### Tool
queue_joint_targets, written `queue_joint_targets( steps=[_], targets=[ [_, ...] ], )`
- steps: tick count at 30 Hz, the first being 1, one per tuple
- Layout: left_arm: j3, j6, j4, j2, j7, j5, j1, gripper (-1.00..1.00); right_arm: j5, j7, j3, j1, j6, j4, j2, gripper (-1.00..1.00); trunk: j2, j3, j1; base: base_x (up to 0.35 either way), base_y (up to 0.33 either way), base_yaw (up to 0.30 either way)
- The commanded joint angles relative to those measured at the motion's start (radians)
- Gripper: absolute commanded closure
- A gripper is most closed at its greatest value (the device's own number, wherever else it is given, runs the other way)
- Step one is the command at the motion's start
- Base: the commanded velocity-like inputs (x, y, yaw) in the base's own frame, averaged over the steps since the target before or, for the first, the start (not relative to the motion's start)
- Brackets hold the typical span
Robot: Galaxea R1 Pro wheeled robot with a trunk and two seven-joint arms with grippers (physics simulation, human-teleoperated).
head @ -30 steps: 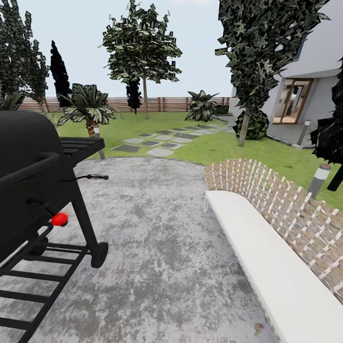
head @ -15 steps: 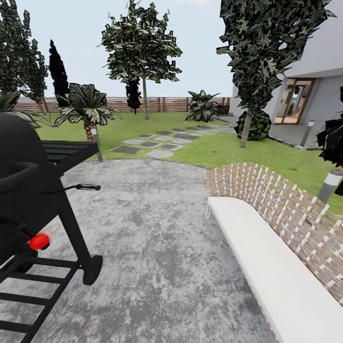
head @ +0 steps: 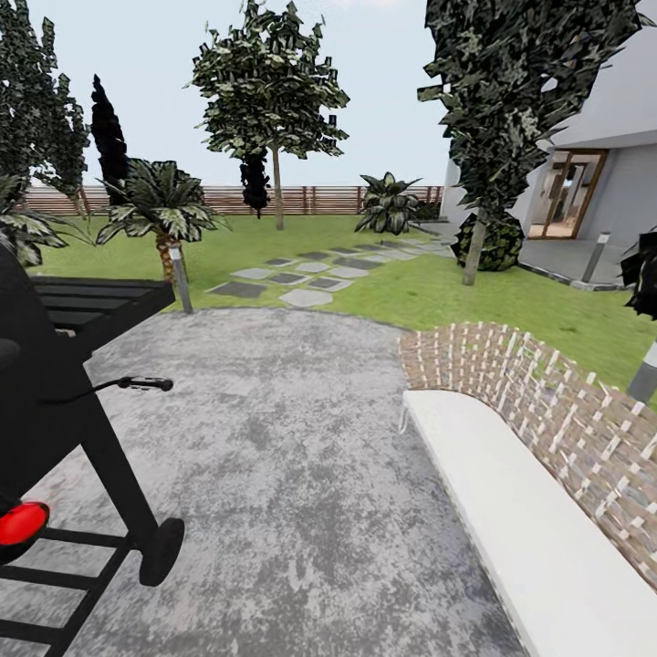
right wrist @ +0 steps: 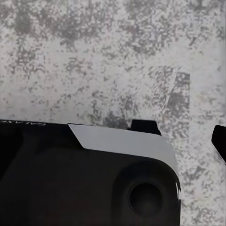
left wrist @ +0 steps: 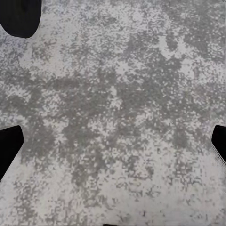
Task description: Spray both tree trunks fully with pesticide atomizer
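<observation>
A mottled grey paved patio leads to green lawn, where two leafy trees rise. Part of the word GALAXEA is legible. Both claws look open.

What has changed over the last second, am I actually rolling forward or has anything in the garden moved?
The camera has moved, not the things: the view has advanced straight ahead, so the black grill slid left and down toward the frame edge and the white bench shifted slightly lower. The two trees, fence, stepping stones and paved patio keep their layout. Nothing was grasped or released.
</observation>
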Motion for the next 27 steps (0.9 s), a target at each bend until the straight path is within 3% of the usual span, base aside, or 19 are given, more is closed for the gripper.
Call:
queue_joint_targets(
  steps=[1, 27],
  targets=[
    [0.0, 0.0, 0.0, 0.0, 0.0, 0.0, 0.0, -1.0, 0.0, 0.0, 0.0, 0.0, 0.0, 0.0, 0.0, -1.0, 0.0, 0.0, 0.0, 0.35, 0.0, 0.0],
    [-0.006, -0.001, 0.037, 0.0, 0.0, -0.001, 0.0, -1.0, 0.002, 0.0, 0.001, -0.001, 0.0, 0.0, 0.0, -1.0, 0.0, 0.0, 0.0, 0.35, 0.0, 0.0]
  ],
)
